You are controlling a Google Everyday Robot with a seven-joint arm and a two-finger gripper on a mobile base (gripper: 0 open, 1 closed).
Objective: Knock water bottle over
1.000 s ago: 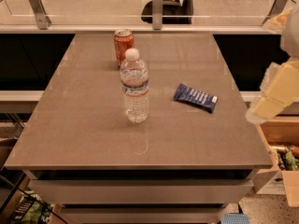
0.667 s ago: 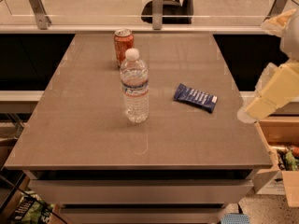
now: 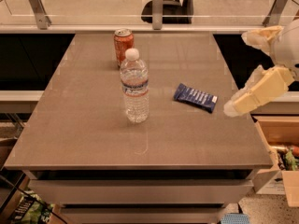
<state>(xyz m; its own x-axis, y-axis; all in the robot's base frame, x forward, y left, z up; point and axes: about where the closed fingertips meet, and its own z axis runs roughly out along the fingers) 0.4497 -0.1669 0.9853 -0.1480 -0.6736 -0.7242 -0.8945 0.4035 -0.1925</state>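
At right edge, above the tabletop's side: cream-coloured claw [image 3: 244, 101], touching nothing; it is wide open. Just left of it: flat dark-blue snack packet [image 3: 195, 97]. Further left, mid-tabletop: clear ribbed plastic water bottle with white cap [image 3: 134, 87], upright. Behind the bottle, near it: orange soda can [image 3: 123, 45], upright. All three rest on the grey-brown tabletop [image 3: 84, 134].
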